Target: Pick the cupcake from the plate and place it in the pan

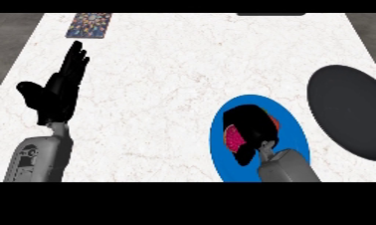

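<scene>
On the round blue plate [220, 142] at the lower right of the frame, the robot's black right hand [253, 127] curls its fingers round the pink-frosted cupcake [234, 138], hiding most of it. The dark oval pan [345, 109] lies at the right edge, just beside the plate. At the left, the left hand [55, 94] rests with straight fingers above the white marbled counter [176, 69]. A multicoloured rectangular box [89, 24] sits at upper left.

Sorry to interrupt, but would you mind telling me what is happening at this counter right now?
The robot's right hand is curled round a pink cupcake on the blue plate. The dark pan sits to the plate's right, holding nothing visible. The left hand rests open at the left, fingers up. A patterned box lies at the counter's far left.
</scene>
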Action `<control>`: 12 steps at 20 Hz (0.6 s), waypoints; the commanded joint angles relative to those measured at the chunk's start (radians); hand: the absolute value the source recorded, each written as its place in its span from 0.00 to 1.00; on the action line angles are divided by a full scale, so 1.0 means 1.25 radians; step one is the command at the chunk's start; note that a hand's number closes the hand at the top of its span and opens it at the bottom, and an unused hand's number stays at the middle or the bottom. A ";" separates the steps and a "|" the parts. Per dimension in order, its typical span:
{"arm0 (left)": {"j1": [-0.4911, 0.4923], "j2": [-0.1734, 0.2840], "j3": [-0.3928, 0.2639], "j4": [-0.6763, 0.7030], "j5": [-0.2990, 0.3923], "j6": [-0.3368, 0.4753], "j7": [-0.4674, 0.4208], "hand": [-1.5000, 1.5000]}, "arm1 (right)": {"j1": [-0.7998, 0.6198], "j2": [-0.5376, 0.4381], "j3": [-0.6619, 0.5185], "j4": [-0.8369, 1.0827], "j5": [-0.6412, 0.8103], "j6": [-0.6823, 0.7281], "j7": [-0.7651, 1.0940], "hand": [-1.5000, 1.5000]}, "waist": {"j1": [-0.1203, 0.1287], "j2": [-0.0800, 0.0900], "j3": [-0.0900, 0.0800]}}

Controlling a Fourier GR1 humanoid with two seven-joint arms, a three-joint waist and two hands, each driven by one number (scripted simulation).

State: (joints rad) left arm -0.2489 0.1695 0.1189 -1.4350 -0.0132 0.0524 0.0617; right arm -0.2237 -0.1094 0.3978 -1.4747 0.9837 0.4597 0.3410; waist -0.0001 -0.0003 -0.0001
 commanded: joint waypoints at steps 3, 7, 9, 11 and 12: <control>-0.006 0.020 0.019 -0.004 0.016 -0.020 0.006 0.50 | 0.177 -0.056 0.066 -0.192 0.021 -0.025 -0.043 1.00 | -0.007 -0.002 0.000; 0.015 0.026 0.029 -0.016 0.015 -0.009 0.023 0.50 | 0.418 -0.194 0.218 -0.410 0.056 -0.050 -0.119 1.00 | -0.041 -0.012 -0.001; 0.049 0.024 0.026 -0.050 0.019 -0.009 0.042 0.50 | 0.492 -0.269 0.194 -0.499 0.087 -0.159 -0.152 1.00 | -0.034 -0.013 0.000; 0.030 0.023 0.030 -0.034 0.013 -0.001 0.025 0.50 | 0.495 -0.282 0.160 -0.599 0.099 -0.221 -0.161 1.00 | -0.049 -0.016 0.000; 0.040 0.026 0.026 -0.050 0.012 -0.004 0.032 0.50 | 0.530 -0.303 0.149 -0.603 0.113 -0.287 -0.190 1.00 | -0.045 -0.016 0.002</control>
State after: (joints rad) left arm -0.2112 0.1947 0.1485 -1.4723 0.0015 0.0466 0.0902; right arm 0.3185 -0.3969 0.5974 -2.0618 1.0860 0.2533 0.1704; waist -0.0464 -0.0153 0.0003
